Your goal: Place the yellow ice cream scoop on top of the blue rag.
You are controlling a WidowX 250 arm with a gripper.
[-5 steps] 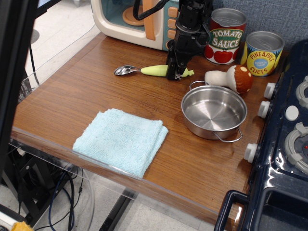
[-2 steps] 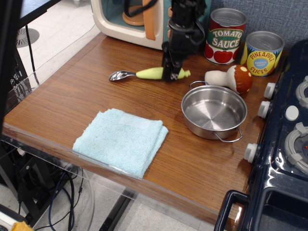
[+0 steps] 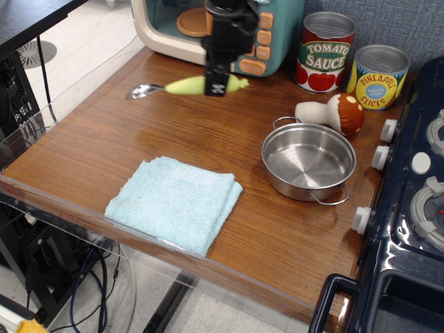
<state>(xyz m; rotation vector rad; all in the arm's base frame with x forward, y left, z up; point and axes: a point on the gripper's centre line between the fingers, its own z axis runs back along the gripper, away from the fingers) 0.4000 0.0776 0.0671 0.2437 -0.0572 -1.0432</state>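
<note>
Observation.image is showing your tool (image 3: 217, 84) clamping the yellow ice cream scoop (image 3: 182, 86) by its handle, above the surface (image 3: 104, 139); its long axis is lying left-right; the blue rag (image 3: 175, 202) is waiting toward the near edge, below the tool.

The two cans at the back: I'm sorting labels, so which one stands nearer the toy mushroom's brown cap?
The pineapple slices can, yellow-labelled, right behind the mushroom; the red tomato sauce can stands further left.

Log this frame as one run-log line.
phase: carry | gripper: shut on scoop, handle grip | scoop: lifted, level, bowl pointing left | rag: bare, front-left of table | placement: not yet done
</note>
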